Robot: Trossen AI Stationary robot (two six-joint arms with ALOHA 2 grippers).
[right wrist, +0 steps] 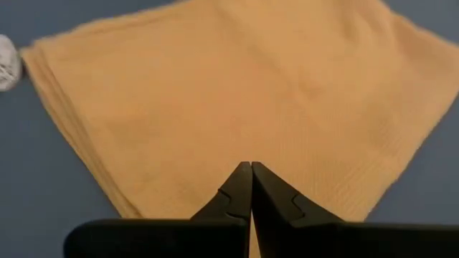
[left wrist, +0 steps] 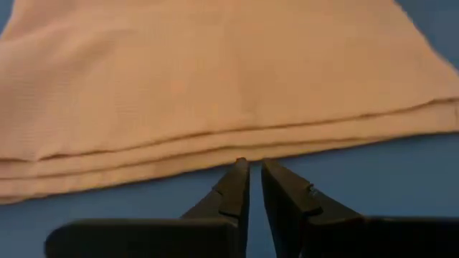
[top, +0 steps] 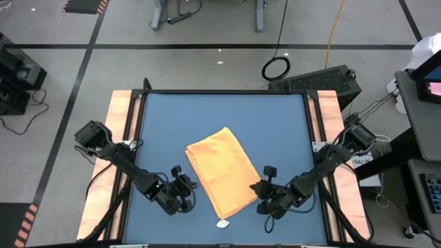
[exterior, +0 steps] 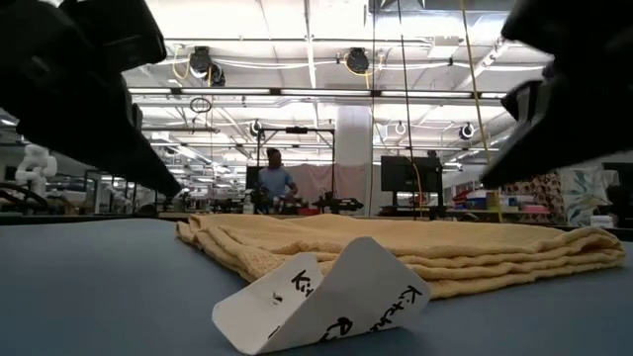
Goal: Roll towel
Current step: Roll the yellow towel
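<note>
An orange-yellow towel (top: 224, 171) lies folded flat near the middle of a blue table (top: 275, 124), turned at an angle so that one corner points toward the far edge and another toward the near edge. It is folded into several layers; in the left wrist view the stacked edges show as thin parallel lines along one side of the cloth (left wrist: 215, 79), and in the low view the layers sit one on top of another in a low, slightly rumpled pile (exterior: 415, 242). The fabric looks soft, with a fine woven texture and no pattern (right wrist: 237, 93). A small white tag (top: 222, 222) with black print sticks out at the towel's near corner and rests on the table; in the low view it stands curled up in front of the cloth (exterior: 326, 297). The left gripper (top: 185, 184) sits low over the table just beside the towel's left edge, its fingers almost together with only a narrow gap between them, gripping nothing. The right gripper (top: 265, 189) sits at the towel's right edge, fingers pressed fully together over the cloth, with nothing between them. In the room beyond the table, a person (exterior: 275, 183) stands far off.
</note>
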